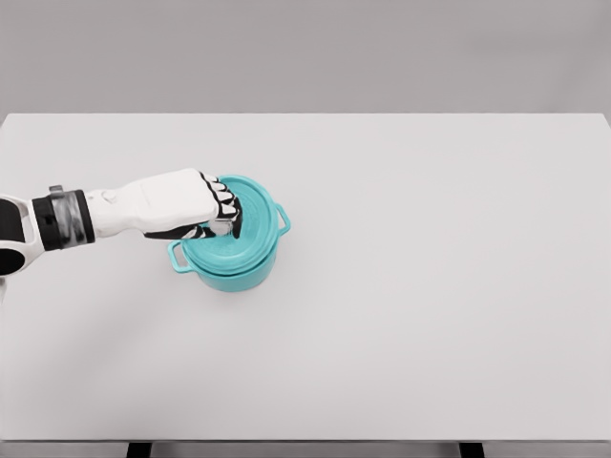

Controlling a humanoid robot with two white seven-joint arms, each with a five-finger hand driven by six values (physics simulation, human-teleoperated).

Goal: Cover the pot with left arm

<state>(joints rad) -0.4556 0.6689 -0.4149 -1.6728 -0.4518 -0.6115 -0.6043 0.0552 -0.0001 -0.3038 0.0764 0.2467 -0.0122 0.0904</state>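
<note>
1. Location: the teal pot (232, 272) stands on the white table (430, 286), left of the table's middle and well clear of every edge. Its two side handles point to about 8 o'clock and 2 o'clock.

2. Lid: a matching teal lid (250, 234) lies across the mouth of the pot. It appears tilted, the 2 o'clock side raised and the 8 o'clock side lower, so I judge it resting on the rim but not yet settled flat.

3. Left hand (196, 205): the arm enters from 9 o'clock and the hand sits over the middle of the lid. The fingers (227, 202) are curled together around a small metal knob (222, 227) at the lid's centre; the hold looks clamped, not loosened.

4. Right hand: no part of it shows.

5. Progress: the lid is over the pot, so the carrying part of the task appears done. Remaining, in my judgement: lower the lid level onto the rim, let go of the knob and draw the hand clear.

6. Contents: the lid and hand hide the inside of the pot; whether anything is in it cannot be told.

7. Risk: a lid released while tilted may seat crooked or slide toward 8 o'clock.
</note>
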